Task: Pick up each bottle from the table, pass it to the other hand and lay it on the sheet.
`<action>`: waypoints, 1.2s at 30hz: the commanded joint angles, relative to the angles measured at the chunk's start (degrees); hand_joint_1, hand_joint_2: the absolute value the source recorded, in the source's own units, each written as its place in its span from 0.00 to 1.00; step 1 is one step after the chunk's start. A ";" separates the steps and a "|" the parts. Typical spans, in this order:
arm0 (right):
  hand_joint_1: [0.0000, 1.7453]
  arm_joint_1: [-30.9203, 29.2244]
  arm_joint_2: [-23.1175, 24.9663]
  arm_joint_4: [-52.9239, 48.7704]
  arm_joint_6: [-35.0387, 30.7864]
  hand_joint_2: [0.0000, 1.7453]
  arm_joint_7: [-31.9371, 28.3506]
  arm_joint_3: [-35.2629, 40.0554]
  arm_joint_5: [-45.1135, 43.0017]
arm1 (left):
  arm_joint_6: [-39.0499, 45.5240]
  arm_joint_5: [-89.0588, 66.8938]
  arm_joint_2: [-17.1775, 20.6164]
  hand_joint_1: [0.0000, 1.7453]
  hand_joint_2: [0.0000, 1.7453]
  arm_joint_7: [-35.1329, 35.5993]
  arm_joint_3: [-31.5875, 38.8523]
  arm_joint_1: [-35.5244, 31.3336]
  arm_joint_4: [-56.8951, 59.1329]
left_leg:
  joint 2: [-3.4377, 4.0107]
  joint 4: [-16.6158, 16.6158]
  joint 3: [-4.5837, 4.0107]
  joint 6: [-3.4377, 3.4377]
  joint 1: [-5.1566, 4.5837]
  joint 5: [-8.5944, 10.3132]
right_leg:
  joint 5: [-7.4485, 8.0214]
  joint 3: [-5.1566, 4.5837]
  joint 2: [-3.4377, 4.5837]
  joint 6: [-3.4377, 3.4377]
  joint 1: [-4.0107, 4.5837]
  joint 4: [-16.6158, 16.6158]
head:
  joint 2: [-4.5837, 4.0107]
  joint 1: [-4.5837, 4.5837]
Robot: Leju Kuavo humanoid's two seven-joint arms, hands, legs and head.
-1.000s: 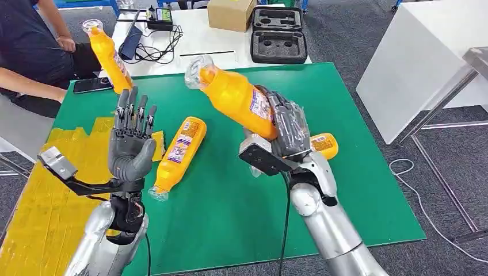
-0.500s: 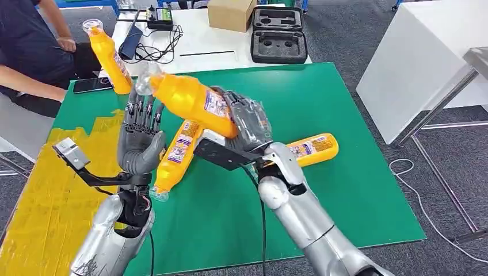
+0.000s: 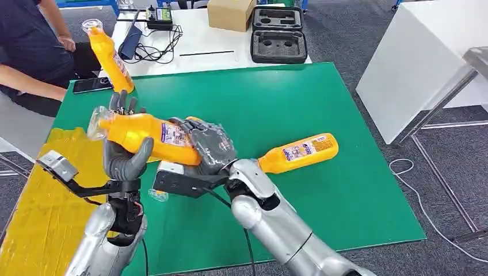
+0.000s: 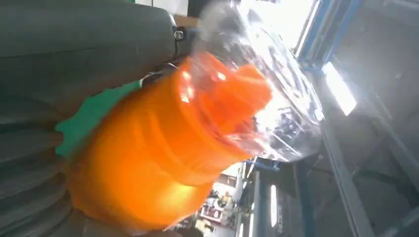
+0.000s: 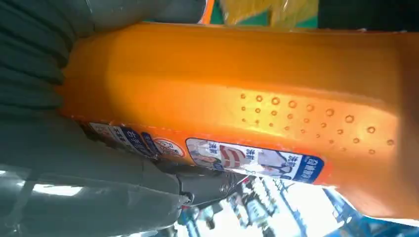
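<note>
My right hand (image 3: 210, 146) grips an orange bottle (image 3: 144, 133) by its labelled lower body and holds it level above the green mat (image 3: 345, 190). The bottle's clear-capped neck lies across the palm of my left hand (image 3: 124, 158); the fingers stand straight behind it and the thumb sits below it. Close up, the neck and cap (image 4: 197, 128) rest against the grey palm (image 4: 74, 44), and the label side (image 5: 257, 89) sits in the right hand's grasp (image 5: 74, 168). A second bottle (image 3: 296, 152) lies on the mat to the right. A third lies under my hands, mostly hidden. The yellow sheet (image 3: 40, 201) is at the left.
Another orange bottle (image 3: 109, 54) stands at the mat's far left corner beside a phone (image 3: 92, 84) and a seated person (image 3: 29, 52). Behind the mat a white table carries cables, a cardboard box (image 3: 230, 12) and a black foam case (image 3: 277, 35). A white block (image 3: 426, 57) stands at the right.
My right hand has swung the bottle leftward and lowered it until its neck end reached the left palm. The left hand stayed roughly in place. The bottle on the right is now uncovered.
</note>
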 commanded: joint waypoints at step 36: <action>1.00 -1.71 2.18 -0.19 -0.80 1.00 8.21 6.40 16.48 | -7.03 5.69 -1.12 0.00 1.00 7.99 3.49 11.09 -7.78 | -0.04 -0.02 0.15 -0.04 0.06 -0.08 | -0.07 0.17 0.02 -0.08 0.02 -0.04 | 0.00 0.02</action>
